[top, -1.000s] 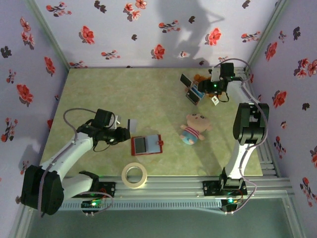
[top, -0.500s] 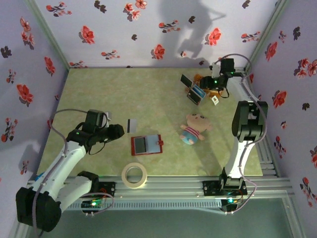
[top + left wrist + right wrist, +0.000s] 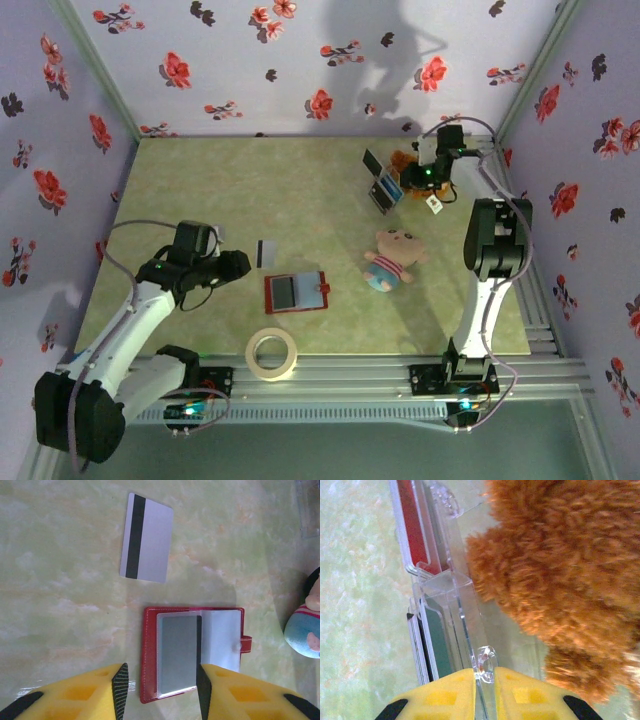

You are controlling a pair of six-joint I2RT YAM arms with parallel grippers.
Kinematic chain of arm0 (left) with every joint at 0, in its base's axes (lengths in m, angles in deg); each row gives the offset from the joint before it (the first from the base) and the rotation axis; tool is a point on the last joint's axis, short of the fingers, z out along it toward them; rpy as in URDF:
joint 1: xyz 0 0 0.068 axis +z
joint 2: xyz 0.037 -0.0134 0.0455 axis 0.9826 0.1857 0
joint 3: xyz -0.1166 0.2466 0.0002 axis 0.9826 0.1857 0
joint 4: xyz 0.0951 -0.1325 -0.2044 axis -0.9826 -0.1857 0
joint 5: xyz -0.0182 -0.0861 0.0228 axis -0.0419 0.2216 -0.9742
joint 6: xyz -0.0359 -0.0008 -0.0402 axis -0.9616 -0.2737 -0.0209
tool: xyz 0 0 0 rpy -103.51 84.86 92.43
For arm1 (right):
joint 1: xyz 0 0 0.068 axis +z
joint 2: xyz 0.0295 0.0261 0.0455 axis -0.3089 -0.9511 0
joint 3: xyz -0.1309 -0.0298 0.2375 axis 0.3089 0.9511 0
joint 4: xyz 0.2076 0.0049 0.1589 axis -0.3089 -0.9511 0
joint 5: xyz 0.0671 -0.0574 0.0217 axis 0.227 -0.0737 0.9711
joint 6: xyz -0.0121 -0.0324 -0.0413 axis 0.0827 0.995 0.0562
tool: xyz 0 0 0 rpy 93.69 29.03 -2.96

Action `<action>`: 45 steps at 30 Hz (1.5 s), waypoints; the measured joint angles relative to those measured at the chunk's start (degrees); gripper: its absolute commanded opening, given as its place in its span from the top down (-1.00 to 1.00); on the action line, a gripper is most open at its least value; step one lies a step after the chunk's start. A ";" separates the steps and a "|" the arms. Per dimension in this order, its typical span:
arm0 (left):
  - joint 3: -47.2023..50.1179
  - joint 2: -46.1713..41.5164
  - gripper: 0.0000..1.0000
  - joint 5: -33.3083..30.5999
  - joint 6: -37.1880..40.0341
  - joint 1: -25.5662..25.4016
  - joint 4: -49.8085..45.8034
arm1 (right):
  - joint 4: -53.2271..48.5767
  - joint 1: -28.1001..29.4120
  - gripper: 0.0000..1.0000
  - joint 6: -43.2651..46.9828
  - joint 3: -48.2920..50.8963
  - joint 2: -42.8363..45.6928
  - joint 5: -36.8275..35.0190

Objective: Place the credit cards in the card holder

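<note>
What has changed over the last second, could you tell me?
The left tool drew back leftward from the red wallet, jaws open, with the striped card lying free. The right tool closed on a tab of the clear stand. Wallet, plush doll and tape roll stayed put.

No readable text, brand or number anywhere. Loose card (image 3: 146,538) lies back side up: plain grey with a black stripe, no print. Small white tag (image 3: 434,203) is too small to read.

Open red card holder (image 3: 220,637), grey striped credit card (image 3: 146,538) nearby
</note>
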 measured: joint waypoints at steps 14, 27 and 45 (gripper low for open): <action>-0.04 2.80 0.10 2.95 0.00 0.02 0.98 | 5.53 14.73 0.82 -13.11 9.40 6.27 -3.74; -5.92 11.67 0.01 7.41 -1.62 -1.05 6.67 | 20.09 35.36 0.67 -40.98 21.62 12.94 -20.20; -28.09 30.97 -0.16 1.64 -1.33 -12.11 5.60 | 19.34 32.72 -0.17 -41.42 30.25 30.36 -23.37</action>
